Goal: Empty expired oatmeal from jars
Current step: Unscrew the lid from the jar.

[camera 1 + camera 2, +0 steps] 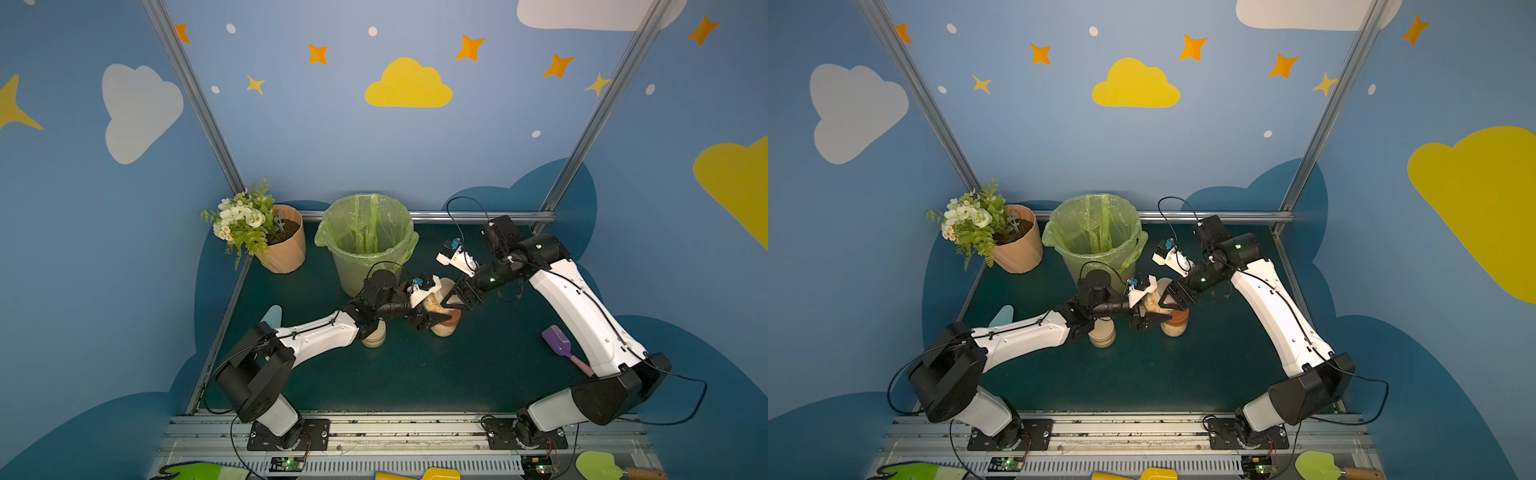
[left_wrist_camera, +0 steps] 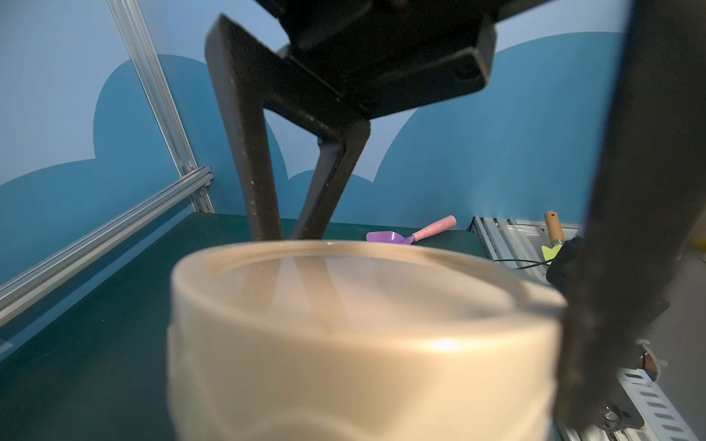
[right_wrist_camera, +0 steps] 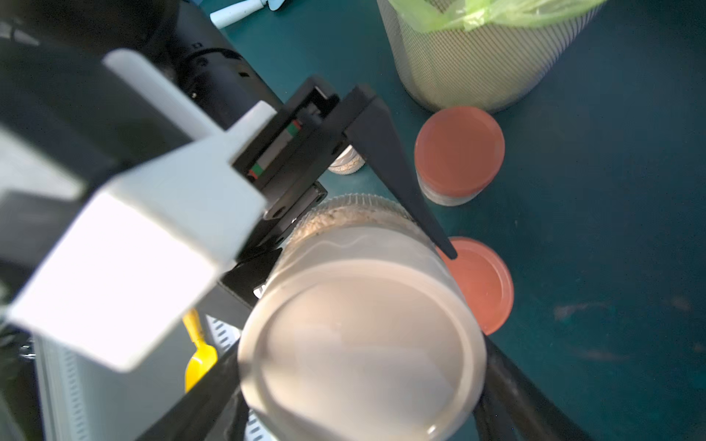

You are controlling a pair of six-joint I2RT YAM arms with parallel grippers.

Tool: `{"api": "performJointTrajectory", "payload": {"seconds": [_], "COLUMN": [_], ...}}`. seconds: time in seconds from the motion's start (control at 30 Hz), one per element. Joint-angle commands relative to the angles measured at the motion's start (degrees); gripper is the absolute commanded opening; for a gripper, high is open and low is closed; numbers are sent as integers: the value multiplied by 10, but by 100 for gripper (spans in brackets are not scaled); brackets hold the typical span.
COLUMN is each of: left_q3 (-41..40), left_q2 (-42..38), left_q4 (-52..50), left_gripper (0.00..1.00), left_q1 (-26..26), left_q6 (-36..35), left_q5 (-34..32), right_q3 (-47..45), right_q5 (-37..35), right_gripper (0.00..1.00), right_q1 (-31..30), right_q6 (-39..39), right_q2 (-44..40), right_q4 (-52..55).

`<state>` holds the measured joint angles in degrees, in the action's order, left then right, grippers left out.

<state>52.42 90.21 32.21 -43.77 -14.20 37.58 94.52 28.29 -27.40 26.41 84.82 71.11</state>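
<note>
Top view — jar aslant, beige lid toward right pincer

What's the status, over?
Left gripper holds jar up, tilted. Right gripper clamps its lid, not off yet. Orange-lid jar close by.

- This is a robot test booth in a lab, dressed up like a child's playroom.
- Blue walls carry painted clouds and orange stars.
- Bare aluminium posts frame the booth around a dark green table.
- Two white-and-black robot arms are bolted to a slotted metal rail, with small circuit boards left exposed.
- Household props stand on the table: a flower pot, a bin lined with a green bag, glass jars and a purple toy spade.
</note>
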Motion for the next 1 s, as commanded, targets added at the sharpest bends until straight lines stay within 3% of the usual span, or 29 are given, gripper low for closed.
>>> {"api": "performJointTrajectory", "payload": {"seconds": [0.0, 0.5, 0.77, 0.97], "left_q3": [13, 12, 15, 10], "left_q2": [-40, -42, -32, -33], "left_q4": [86, 78, 92, 104], "left_gripper": [13, 11, 10, 9], "left_q1": [-4, -4, -4, -2], "left_q6": [8, 5, 4, 0], "left_q5": [24, 16, 12, 1], "right_q3": [-32, -119, -133, -181], "right_q5": [-23, 26, 60, 28], "right_gripper": [79, 94, 94, 94], "right_q1": [-2, 67, 71, 83], "right_q6": [46, 30, 14, -7], "right_q2": [-18, -108, -135, -196], "right_q4": [-41, -128, -121, -137]}}
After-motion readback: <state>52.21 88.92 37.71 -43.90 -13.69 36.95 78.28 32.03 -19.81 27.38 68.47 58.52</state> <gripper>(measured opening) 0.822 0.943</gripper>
